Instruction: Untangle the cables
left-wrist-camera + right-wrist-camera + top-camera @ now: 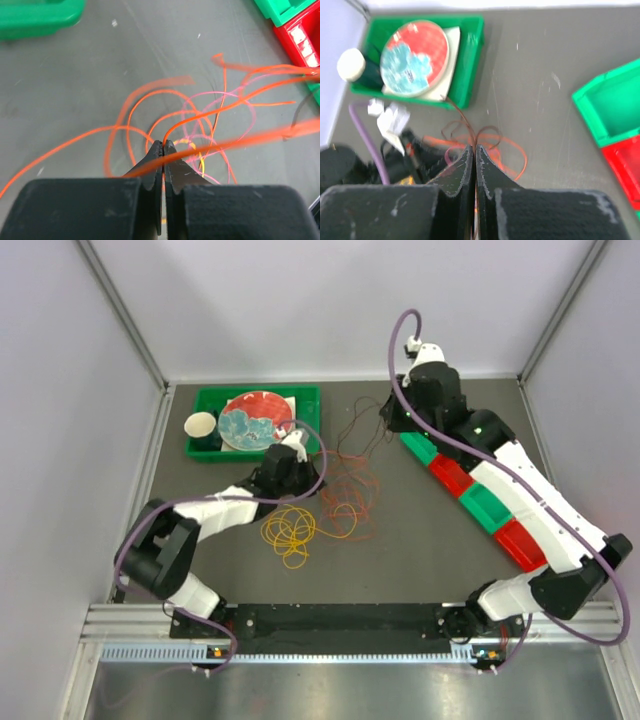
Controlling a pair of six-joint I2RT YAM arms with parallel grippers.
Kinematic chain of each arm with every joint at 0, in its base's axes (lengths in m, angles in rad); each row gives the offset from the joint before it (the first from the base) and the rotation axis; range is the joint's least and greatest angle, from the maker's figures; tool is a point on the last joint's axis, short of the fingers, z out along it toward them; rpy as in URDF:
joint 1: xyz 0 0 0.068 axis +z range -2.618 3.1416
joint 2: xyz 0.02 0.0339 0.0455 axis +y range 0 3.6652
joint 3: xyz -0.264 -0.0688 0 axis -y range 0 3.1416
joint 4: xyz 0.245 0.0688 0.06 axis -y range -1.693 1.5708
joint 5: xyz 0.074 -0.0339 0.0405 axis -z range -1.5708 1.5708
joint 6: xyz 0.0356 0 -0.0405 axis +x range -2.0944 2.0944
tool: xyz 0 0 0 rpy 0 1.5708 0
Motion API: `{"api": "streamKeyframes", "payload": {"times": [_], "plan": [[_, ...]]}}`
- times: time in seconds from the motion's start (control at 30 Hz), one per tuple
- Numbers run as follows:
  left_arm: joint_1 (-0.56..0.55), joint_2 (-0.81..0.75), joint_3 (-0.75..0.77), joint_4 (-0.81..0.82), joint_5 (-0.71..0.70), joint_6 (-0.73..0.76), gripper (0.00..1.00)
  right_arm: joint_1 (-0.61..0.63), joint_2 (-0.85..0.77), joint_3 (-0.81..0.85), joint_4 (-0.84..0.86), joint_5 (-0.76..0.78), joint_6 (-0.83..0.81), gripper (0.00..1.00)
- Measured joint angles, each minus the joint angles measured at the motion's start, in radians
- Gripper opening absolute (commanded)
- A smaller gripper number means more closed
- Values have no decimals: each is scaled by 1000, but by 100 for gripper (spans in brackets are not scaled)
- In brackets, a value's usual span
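your left fingers (pixel 163 149) are pressed together on an orange cable (pixel 220 108), the right fingers (pixel 474 151) pinch a dark maroon cable (pixel 461 116). draw them apart slowly and low, so loops slide out and not tighten. the tangle (pixel 345 495) lies mid counter (pixel 420 550), the yellow coil (pixel 290 530) just beside; green tray (pixel 255 390) and bins (pixel 447 475) stand near.
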Motion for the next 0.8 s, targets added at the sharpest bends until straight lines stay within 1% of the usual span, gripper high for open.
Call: {"api": "streamKeyframes", "payload": {"times": [0.17, 0.27, 0.37, 0.47, 0.63, 0.8], "plan": [[17, -142, -85, -56, -63, -3, 0, -18, -6, 109, -16, 8, -22, 0], [60, -195, -138, -84, -85, -17, 0, -18, -6, 171, -22, 9, -33, 0], [101, -203, -171, -118, -107, -27, 0, -18, -6, 225, -23, 5, -41, 0], [111, -200, -180, -156, -121, -32, 0, -18, -6, 259, -23, -8, -41, 0], [127, -178, -180, -186, -149, -50, 0, -18, -6, 269, -24, -27, -39, 0], [179, -169, -179, -257, -217, -72, 0, -18, -23, 251, -24, -27, -37, 0]]}}
